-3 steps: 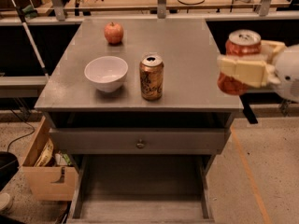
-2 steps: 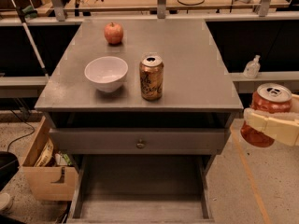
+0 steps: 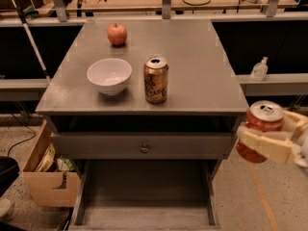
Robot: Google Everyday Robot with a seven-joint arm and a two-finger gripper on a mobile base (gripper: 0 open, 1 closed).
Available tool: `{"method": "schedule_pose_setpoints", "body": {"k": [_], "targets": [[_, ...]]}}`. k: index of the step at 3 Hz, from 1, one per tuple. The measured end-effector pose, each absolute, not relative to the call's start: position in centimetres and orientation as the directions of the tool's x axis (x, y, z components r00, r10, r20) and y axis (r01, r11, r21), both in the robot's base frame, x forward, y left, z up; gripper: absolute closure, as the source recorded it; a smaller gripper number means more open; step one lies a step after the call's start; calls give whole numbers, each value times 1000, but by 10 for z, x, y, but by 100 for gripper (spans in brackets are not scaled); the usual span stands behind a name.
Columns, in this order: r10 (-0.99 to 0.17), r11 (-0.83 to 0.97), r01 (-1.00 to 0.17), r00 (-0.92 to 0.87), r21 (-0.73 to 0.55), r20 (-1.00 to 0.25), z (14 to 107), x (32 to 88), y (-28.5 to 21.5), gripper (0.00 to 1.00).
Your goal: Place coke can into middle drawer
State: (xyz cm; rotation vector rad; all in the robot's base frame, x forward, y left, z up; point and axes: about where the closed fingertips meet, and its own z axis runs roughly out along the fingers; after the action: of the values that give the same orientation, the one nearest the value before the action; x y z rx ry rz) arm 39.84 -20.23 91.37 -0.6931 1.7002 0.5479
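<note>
We see the claw [image 3: 263,137] clamped around the coke can [image 3: 262,121], held upright, right of and above the pulled-out middle drawer [image 3: 144,194]; 1 gold can [image 3: 156,80], 1 bowl [image 3: 109,75] and 1 apple [image 3: 117,34] sit on the tabletop [image 3: 197,66].

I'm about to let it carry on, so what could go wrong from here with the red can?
The hand, right of the grey cabinet, grips the small red soda can outside the wide, shallow grey open drawer. Swinging in, the can may clip the drawer's low right wall, or the knobbed grey drawer front just above.
</note>
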Motion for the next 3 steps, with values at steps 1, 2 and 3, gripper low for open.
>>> {"method": "schedule_pose_setpoints", "body": {"k": [1, 2, 3], "targets": [[-120, 663, -749, -136, 23, -984, 844, 380, -160, 100], [-119, 547, -837, -60, -15, -991, 786, 368, -114, 100], [-123, 427, -904, -24, -31, -992, 745, 369, -71, 100]]}}
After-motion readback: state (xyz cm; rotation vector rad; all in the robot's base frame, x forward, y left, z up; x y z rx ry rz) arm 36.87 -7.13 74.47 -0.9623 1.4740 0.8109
